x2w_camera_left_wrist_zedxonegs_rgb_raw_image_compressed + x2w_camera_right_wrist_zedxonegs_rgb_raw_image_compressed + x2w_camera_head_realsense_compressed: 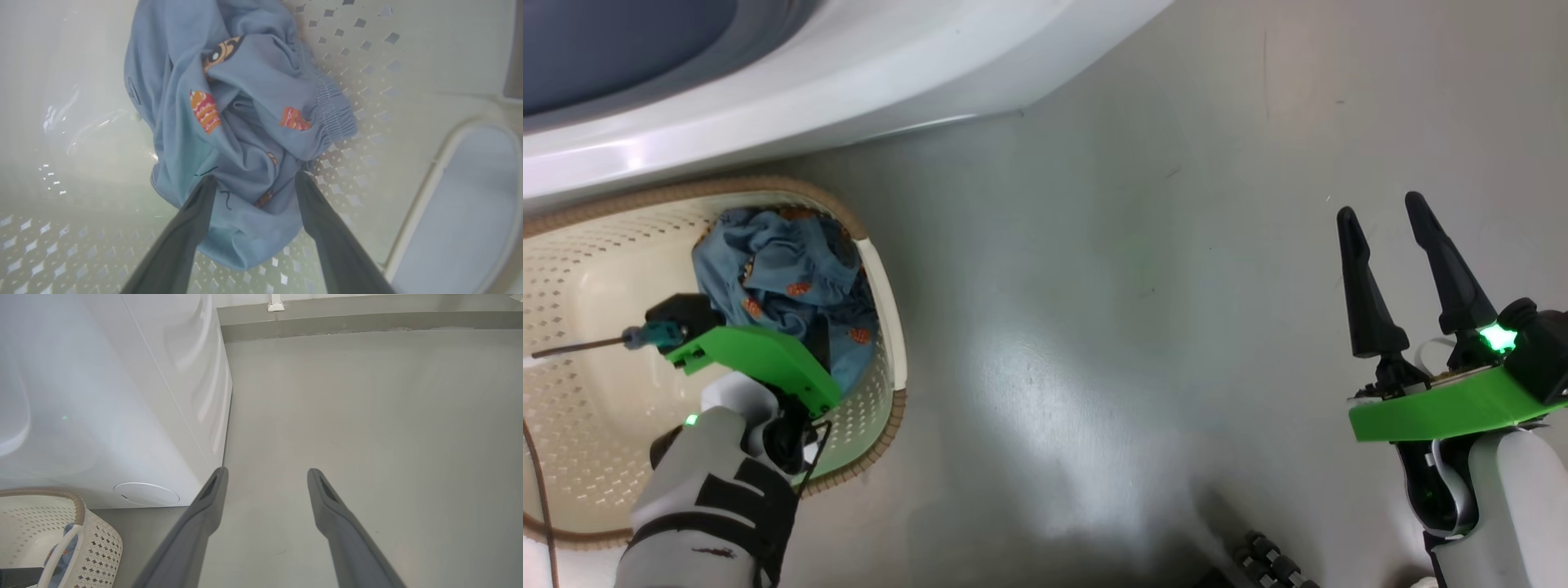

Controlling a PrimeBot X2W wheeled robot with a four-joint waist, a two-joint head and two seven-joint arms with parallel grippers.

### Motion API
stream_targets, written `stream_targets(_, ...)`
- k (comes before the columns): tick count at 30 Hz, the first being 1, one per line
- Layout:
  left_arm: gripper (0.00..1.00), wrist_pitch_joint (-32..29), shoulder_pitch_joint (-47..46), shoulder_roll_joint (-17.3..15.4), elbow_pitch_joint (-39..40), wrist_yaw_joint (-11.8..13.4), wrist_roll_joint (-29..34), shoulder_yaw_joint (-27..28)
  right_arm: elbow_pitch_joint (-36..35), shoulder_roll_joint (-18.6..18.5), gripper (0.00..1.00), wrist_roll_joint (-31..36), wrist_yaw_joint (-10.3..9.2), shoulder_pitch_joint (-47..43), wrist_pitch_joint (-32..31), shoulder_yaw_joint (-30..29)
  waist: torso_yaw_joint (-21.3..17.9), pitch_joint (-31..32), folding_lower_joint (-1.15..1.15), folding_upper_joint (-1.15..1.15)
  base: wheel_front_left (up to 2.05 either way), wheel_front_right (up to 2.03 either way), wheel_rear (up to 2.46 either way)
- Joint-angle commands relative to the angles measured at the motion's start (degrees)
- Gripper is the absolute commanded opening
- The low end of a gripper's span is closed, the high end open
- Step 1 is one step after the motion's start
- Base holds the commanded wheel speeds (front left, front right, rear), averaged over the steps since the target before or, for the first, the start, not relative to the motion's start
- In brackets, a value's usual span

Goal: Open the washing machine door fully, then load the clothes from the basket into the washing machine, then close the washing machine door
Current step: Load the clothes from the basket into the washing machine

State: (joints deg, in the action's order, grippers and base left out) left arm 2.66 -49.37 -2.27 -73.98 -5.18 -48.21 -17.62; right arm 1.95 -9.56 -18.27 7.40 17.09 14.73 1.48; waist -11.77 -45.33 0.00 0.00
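Note:
The cream basket (882, 286) with a brown rim stands on the floor against the white washing machine (809, 90). A light blue garment (784, 269) with orange-brown prints lies bunched against the basket's far wall. My left arm reaches down into the basket, and its green wrist mount (760, 359) covers the fingers. In the left wrist view my left gripper (253, 183) is open, its two fingers spread either side of a fold of the garment (245, 122). My right gripper (1380, 208) hangs open over bare floor, holding nothing. The washing machine door is in view at the top left of the head view.
Grey floor (1135, 286) stretches to the right of the washer to a skirting wall (367, 322). A round white cover (146, 494) sits low on the washer front. The basket's rim (81, 506) is close to the left of it. My base's wheels (1270, 563) show at the bottom.

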Motion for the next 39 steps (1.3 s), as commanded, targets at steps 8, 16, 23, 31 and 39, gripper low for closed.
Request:
stream_targets(8, 1.0, 1.37, -0.97, -2.15, 0.05, 1.12, 0.4, 0.05, -1.39, -0.44, 1.0, -0.95, 0.09, -0.41, 0.27, 0.63, -0.31, -2.35, 0.0, 0.0, 0.0, 0.0, 0.0)
stream_targets(16, 1.0, 1.66, -2.36, -1.96, 0.03, 2.56, 1.07, -0.98, -1.8, -0.83, 1.0, -1.0, 0.09, 0.0, 0.27, 0.55, 0.09, -4.47, 0.0, 0.0, 0.0, 0.0, 0.0)
stream_targets(23, 1.0, 2.14, -2.92, -1.82, 0.03, 3.19, 1.24, -1.45, -2.07, -1.06, 1.0, -1.02, 0.09, 0.19, 0.27, 0.37, 0.19, -5.4, 0.0, 0.0, 0.0, 0.0, 0.0)
stream_targets(31, 1.0, 3.04, -3.21, -1.58, 0.03, 3.56, 1.99, -2.72, -2.2, -1.39, 1.0, -1.11, 0.09, 0.2, 0.27, 0.2, 0.32, -6.07, 0.0, 0.0, 0.0, 0.0, 0.0)
stream_targets(39, 0.2, 3.82, -3.1, -1.22, 0.03, 3.38, 2.65, -4.17, -2.3, -1.87, 1.0, -1.17, 0.09, 0.18, 0.27, 0.08, 0.3, -6.08, 0.0, 0.0, 0.0, 0.0, 0.0)
